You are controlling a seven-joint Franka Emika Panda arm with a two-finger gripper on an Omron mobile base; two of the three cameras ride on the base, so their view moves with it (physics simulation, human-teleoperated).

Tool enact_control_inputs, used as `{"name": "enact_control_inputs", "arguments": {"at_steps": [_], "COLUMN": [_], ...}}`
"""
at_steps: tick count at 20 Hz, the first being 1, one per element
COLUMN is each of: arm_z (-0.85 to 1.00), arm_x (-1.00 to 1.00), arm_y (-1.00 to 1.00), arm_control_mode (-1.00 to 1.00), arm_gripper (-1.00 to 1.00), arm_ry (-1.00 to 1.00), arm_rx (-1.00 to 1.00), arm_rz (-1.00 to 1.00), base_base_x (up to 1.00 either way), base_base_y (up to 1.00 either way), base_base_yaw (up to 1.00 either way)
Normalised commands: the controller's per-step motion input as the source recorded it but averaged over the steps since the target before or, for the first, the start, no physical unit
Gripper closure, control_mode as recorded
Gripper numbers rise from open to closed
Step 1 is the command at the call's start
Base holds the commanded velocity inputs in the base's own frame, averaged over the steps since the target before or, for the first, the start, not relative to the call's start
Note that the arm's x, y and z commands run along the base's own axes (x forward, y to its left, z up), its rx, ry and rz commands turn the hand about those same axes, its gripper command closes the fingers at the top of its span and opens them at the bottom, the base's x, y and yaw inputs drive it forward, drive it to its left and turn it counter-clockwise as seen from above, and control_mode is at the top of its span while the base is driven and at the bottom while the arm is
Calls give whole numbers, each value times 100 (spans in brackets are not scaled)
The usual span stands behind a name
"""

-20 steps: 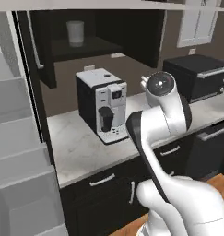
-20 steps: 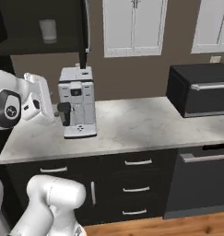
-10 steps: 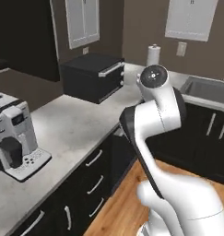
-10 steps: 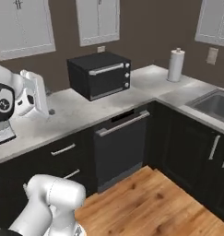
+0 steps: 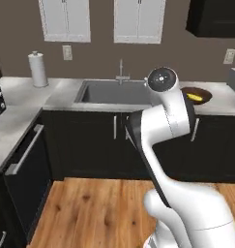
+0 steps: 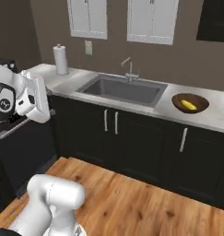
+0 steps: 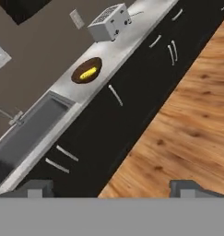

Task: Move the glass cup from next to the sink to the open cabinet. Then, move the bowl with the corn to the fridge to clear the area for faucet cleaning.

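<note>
Where sink ends, bowl (image 6: 190, 103) (corn (image 6: 189, 105) inside)

A home kitchen — a grey counter (image 6: 210, 120) carries a dark sink (image 6: 120, 90) with a slim faucet (image 6: 129, 69) behind it. Left of the sink stands a paper towel roll (image 6: 61, 59); right of it, a toaster (image 7: 110, 22). Below run black cabinet doors (image 6: 132, 138) over wood flooring (image 6: 145, 203) — white wall cabinets (image 6: 152, 20) above.

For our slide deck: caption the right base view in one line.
Wooden bowl holding corn sits right of the sink and faucet.
</note>
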Motion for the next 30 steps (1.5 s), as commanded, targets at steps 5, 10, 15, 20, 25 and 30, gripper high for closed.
{"name": "enact_control_inputs", "arguments": {"at_steps": [5,10,15,20,25,30], "arm_z": [0,0,0,0,0,0], "arm_x": [0,0,0,0,0,0], "arm_y": [0,0,0,0,0,0], "arm_control_mode": [100,100,100,100,100,100], "arm_gripper": [-100,-100,-100,-100,-100,-100], "arm_ry": [0,0,0,0,0,0], "arm_rx": [0,0,0,0,0,0], "arm_rz": [0,0,0,0,0,0], "base_base_x": [20,92,100,100,81,43], "base_base_y": [-100,-99,-57,-12,3,-37], "base_base_yaw": [-66,-36,0,14,46,17]}}
